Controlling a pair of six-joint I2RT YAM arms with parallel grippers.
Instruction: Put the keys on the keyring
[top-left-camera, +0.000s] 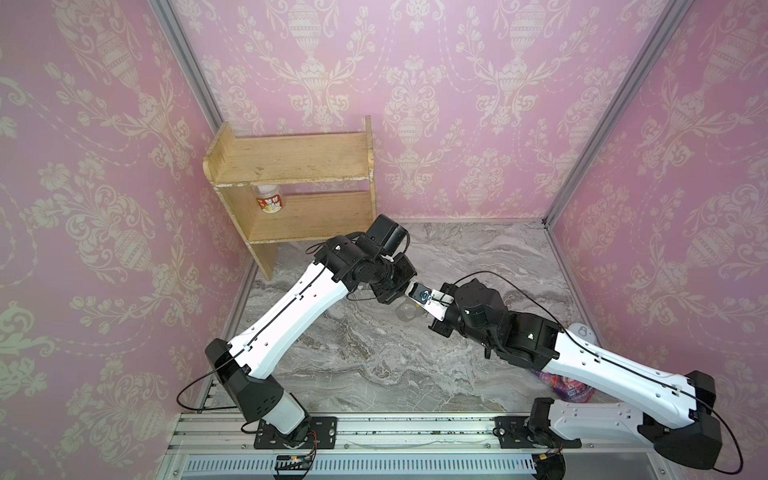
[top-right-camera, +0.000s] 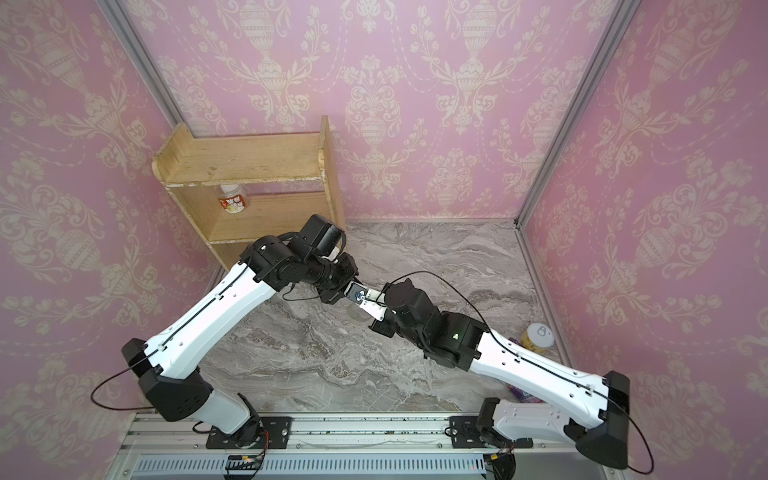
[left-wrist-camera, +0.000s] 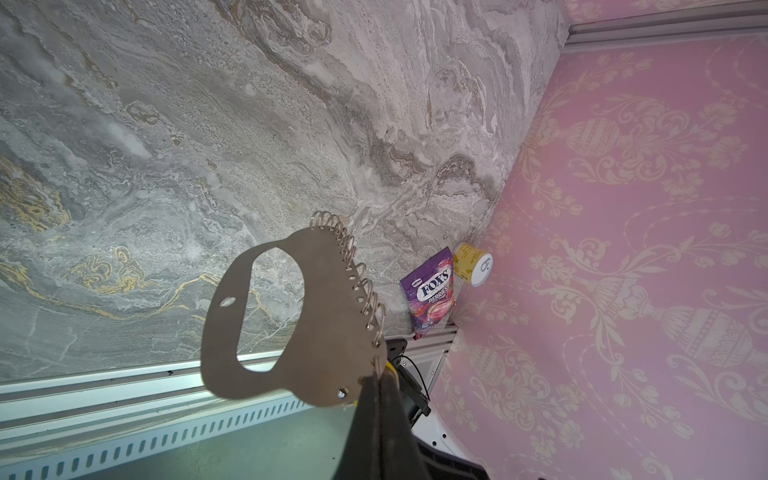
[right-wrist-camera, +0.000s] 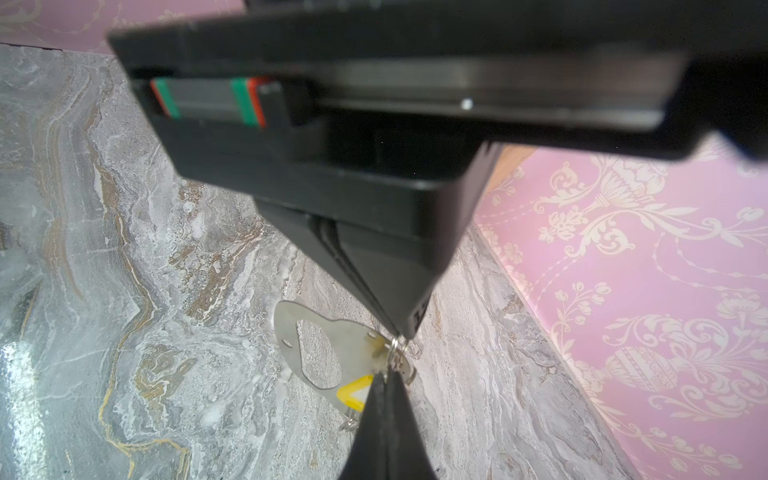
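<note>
Right at the middle of the scene, the keys (right-wrist-camera: 353, 392) show mostly as a yellow tag (right-wrist-camera: 348, 394) poking out from the right gripper (right-wrist-camera: 384, 390), whose dark fingers are pressed together on it. The thin silver key itself is hard to make out; it may be hidden behind the fingers. The tag sits just beside the lower edge of the keyring (left-wrist-camera: 291, 332), a flat grey plate with an oval cut-out and a row of small wire rings (left-wrist-camera: 359, 282) along one side.

The left gripper (left-wrist-camera: 380, 380) is clamped on the plate's corner at the end of that ring row and holds it clear of the marble table (top-left-camera: 374, 365). In both top views the two grippers meet tip to tip over the table's centre, with the plate hanging just beneath them.

Further out, a purple sweets bag (left-wrist-camera: 430, 291) and a yellow tin (left-wrist-camera: 471, 264) lie near each other by the pink wall. A wooden shelf (top-left-camera: 291, 174) stands in the far left corner, with a small jar (top-left-camera: 270, 199) on its lower board.
</note>
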